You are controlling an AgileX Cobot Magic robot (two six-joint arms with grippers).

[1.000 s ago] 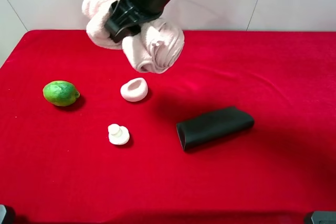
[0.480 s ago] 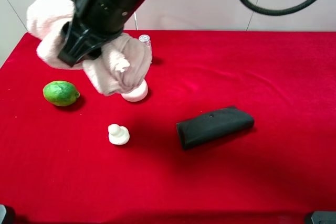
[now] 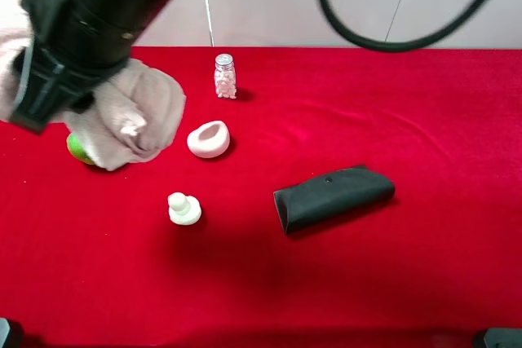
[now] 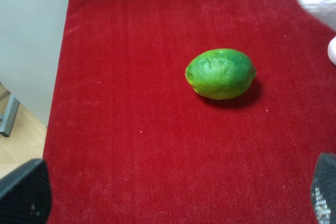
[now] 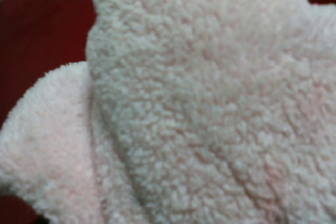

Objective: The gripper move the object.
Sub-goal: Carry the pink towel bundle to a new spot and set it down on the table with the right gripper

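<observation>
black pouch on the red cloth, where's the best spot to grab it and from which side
Take the black pouch across its short width, near the middle, coming straight down from above. It lies flat on the red cloth, long and low, so its two long edges offer roughly parallel sides, while end to end it is probably too long to span.

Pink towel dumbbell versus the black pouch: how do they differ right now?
Look: the towel dumbbell is pale pink and fluffy; the black pouch is dark and smooth. State: the dumbbell is clamped in the right gripper, raised above the red cloth; the pouch lies flat on it, untouched. Place: in the high view the dumbbell is far left, hiding part of the lime; the pouch is right of centre. Both look soft.
</observation>
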